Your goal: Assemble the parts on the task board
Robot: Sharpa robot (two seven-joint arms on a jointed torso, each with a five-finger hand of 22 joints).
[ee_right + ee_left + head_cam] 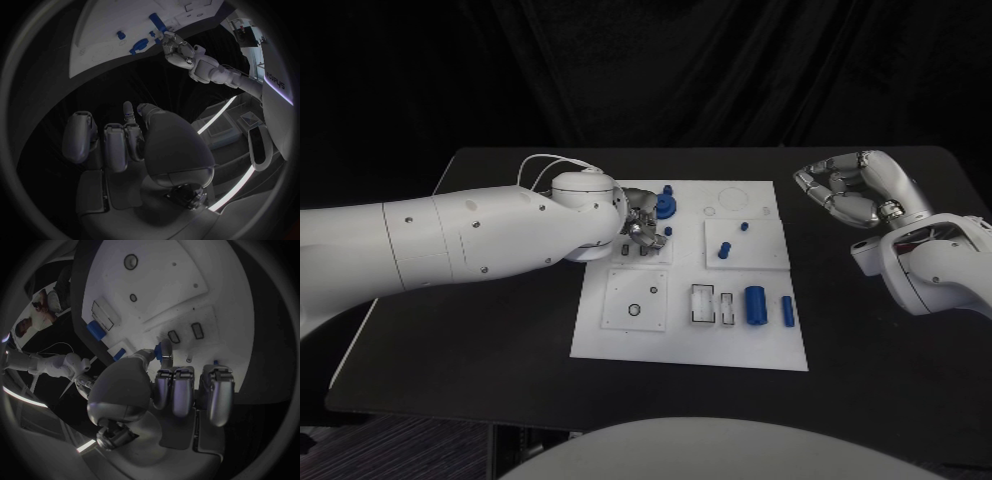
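Left hand [640, 222] down over far-left corner of task board [625, 345], fingers [174, 390] curled toward board surface, tips close around a small blue part [159, 351] seen in left wrist view between thumb and fingers. Looks pinched, probably being seated into or lifted from a socket there; actual contact not clear, so grasp cannot be told for sure. Just beyond the hand, upright blue peg [666, 205] standing in the board, likely already fitted.

Right hand [848, 188] raised off to the board's right side, well apart from it, over black table [488, 300]. Fingers [116, 145] curled in, nothing in them: clenched, empty. Parked clear, presumably to leave the left arm room and keep head view unblocked.

Rest of parts on board: small blue piece [726, 247] near the middle with a tiny one [743, 227] just beyond; blue cylinder [756, 305] and slimmer blue bar [788, 311] lying side by side at near right, beside two empty rectangular slots [714, 305]. Lying loose, so probably waiting for insertion. Two round holes [642, 300] in near-left panel also unfilled.

Judgement: assembly early, most parts not yet seated; current step is left-hand work at far-left sockets.
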